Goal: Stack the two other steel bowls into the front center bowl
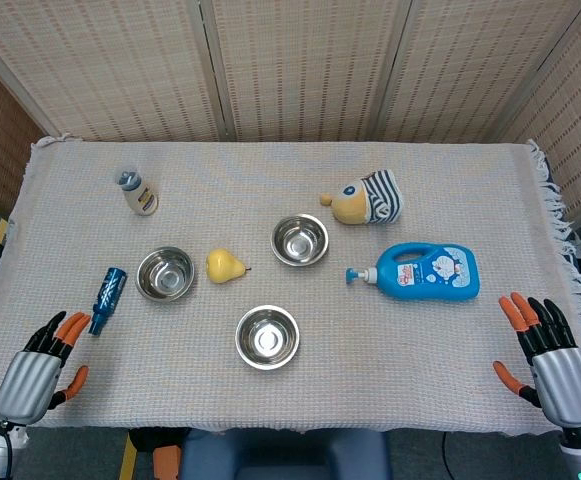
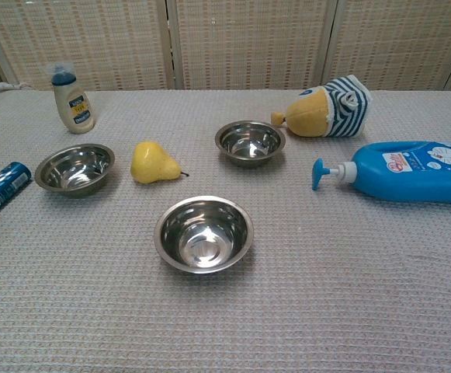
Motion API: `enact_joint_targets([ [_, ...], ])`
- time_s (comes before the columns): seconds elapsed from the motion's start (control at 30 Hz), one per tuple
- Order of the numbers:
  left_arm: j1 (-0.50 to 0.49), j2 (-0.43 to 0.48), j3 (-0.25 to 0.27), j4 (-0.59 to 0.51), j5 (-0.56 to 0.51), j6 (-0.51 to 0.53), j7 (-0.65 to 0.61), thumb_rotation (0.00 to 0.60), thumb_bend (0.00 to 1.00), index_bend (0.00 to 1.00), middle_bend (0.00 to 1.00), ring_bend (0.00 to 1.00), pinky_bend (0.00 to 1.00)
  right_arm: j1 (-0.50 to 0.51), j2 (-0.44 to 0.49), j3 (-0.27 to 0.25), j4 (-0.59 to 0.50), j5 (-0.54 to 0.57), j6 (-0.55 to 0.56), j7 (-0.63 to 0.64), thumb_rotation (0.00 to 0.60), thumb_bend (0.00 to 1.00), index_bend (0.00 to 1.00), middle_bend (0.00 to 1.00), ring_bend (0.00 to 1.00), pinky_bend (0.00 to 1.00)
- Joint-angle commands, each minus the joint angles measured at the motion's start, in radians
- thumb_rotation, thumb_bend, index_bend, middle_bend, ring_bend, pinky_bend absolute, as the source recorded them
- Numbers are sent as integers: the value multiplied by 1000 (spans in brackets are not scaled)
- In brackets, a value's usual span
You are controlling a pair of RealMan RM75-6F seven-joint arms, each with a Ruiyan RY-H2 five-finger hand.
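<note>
Steel bowls (image 1: pixel 166 274) (image 1: pixel 300 240) likely light, rigid, slippery; pinch rim. Left hand (image 1: pixel 42 368), right hand (image 1: pixel 553 354) spread, empty, at table's front corners.

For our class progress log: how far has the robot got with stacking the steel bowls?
Nothing is stacked yet. The front center steel bowl sits empty, while the left steel bowl and the rear steel bowl stand apart on the woven table cloth, a yellow pear between them. Nothing is in hand: the left hand and right hand hover open above the table's near edge. Both bowls remain to be moved.
</note>
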Motion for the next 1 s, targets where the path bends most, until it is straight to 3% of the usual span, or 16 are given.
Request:
enact_joint_targets([
  [0.03, -7, -5, -2, 8, 2, -8, -7, 600, 416, 33, 51, 0, 180, 0, 2, -2, -4, -3, -2, 0, 600, 149, 0, 0, 0, 0],
  [0.33, -138, -115, -77, 128, -36, -156, -50, 600, 418, 38, 3, 0, 121, 3, 0, 6, -6, 9, -18, -5, 600, 148, 0, 0, 0, 0],
  [0.5, -241, -224, -121, 255, -88, -292, -75, 600, 416, 49, 0, 0, 91, 5, 0, 19, -2, 43, -39, -5, 600, 149, 0, 0, 0, 0],
  [0.7, -326, -346, -138, 433, -117, -388, -96, 600, 416, 99, 0, 0, 75, 11, -2, 35, 4, 79, -64, -8, 600, 148, 0, 0, 0, 0],
  [0.87, -366, -438, -140, 579, -116, -391, -119, 600, 414, 176, 0, 0, 73, 13, 0, 39, 2, 93, -78, -9, 600, 148, 0, 0, 0, 0],
  [1.0, -388, -507, -135, 695, -106, -374, -160, 600, 415, 326, 0, 0, 72, 12, 2, 40, -1, 98, -83, -9, 600, 148, 0, 0, 0, 0],
])
